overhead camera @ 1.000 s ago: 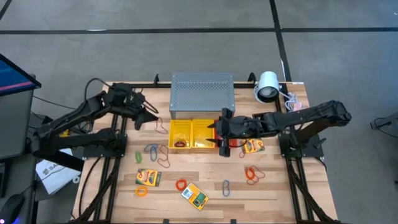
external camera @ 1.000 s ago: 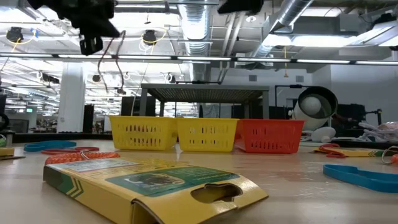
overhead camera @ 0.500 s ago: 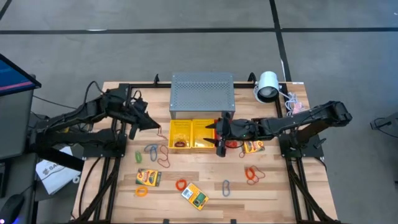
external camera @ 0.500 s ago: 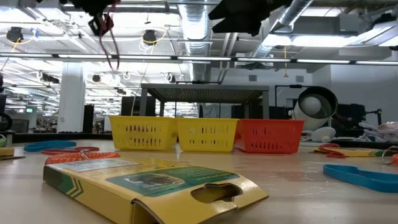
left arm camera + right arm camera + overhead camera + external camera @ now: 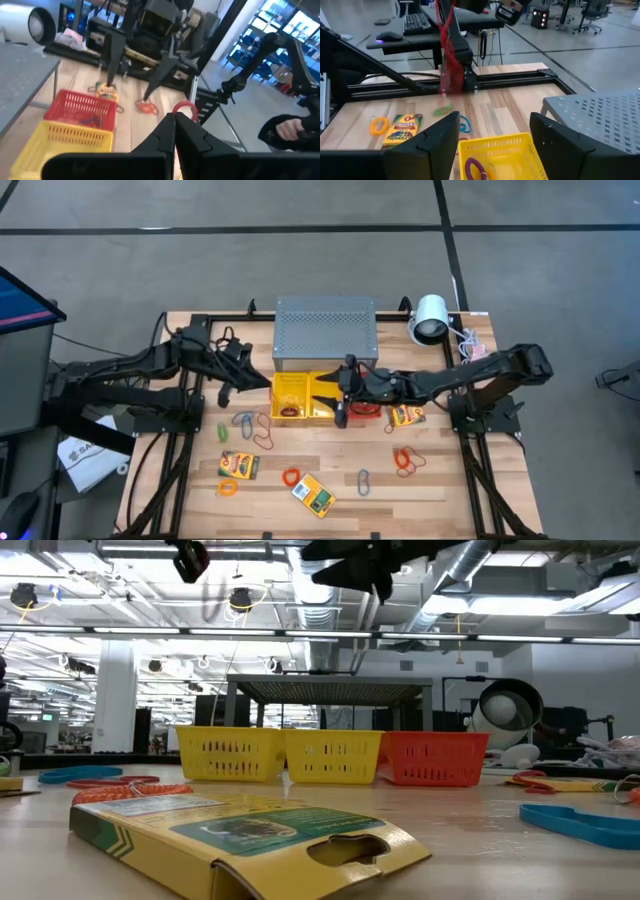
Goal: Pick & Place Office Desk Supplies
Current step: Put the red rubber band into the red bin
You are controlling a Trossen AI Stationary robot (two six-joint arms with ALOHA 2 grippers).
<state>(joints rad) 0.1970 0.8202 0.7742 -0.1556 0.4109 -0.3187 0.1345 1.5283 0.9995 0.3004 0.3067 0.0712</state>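
Observation:
My left gripper [image 5: 254, 383] hangs in the air just left of the yellow baskets [image 5: 291, 396], shut on a thin red band loop [image 5: 447, 50]. My right gripper [image 5: 343, 396] hovers open over the yellow baskets, its fingers wide apart above the right-hand one [image 5: 495, 152]. The red basket [image 5: 80, 112] stands right of them. Card boxes [image 5: 239, 465] [image 5: 313, 495] [image 5: 407, 416] and band loops [image 5: 290, 477] [image 5: 404, 460] lie flat on the wooden table. My left gripper pinches the red band loop between its two shut fingers. A short arc of the loop [image 5: 185, 106] sticks out past the fingers. The fingers come in nearly level from the table's left. The rest of the band hangs slack below them, clear of the table.
A big grey perforated box [image 5: 325, 332] stands right behind the baskets. A white round lamp-like thing [image 5: 430, 318] sits at the far right corner. Black rails [image 5: 190, 430] run along the table's left and right sides. The near half of the table holds the loose supplies.
My left gripper has swung toward the table's right, up to the yellow baskets, and tipped more level; the red band swings below it. My right gripper has sunk, shifted left over the yellow baskets and tipped up toward level, still open.

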